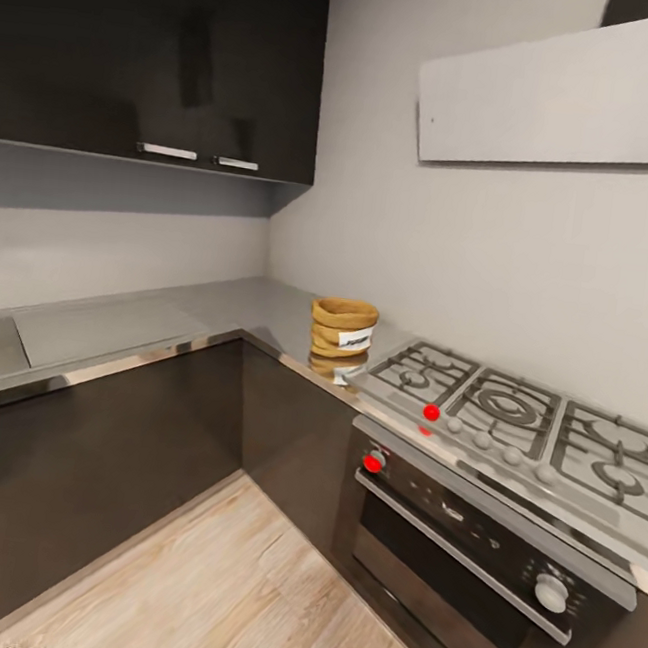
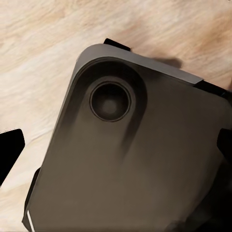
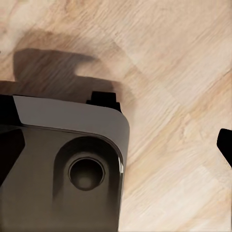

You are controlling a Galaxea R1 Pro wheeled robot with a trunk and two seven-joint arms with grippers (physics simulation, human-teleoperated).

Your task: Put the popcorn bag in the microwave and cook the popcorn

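The popcorn bag (image 1: 343, 327), a tan sack with a rolled rim and a white label, stands upright on the grey countertop (image 1: 215, 312) in the corner, just left of the gas hob. Its mouth faces up, but I cannot see what is inside. The microwave is out of view. In the left wrist view my left gripper (image 2: 117, 149) is open, with one dark fingertip at each side edge above the robot's grey base (image 2: 135, 159). My right gripper (image 3: 116, 147) is open too, hanging over the base (image 3: 63, 169) and the wooden floor (image 3: 174, 72).
A gas hob (image 1: 515, 416) with black grates and red-marked knobs sits right of the bag, above a dark built-in oven (image 1: 468, 562). Dark wall cabinets (image 1: 158, 54) hang at upper left and a pale hood (image 1: 567, 90) at upper right. Wooden floor (image 1: 233, 595) lies before the L-shaped cabinets.
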